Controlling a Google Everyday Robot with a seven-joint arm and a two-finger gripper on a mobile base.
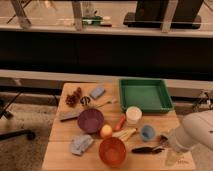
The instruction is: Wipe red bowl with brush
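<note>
Dim warm indoor light, brightest along the counter [55, 22] up top with a dark band beneath, faint soft shadows on the table [59, 136], everything soft and grainy, the open-jawed gripper [163, 141] at lower right blurred.
</note>
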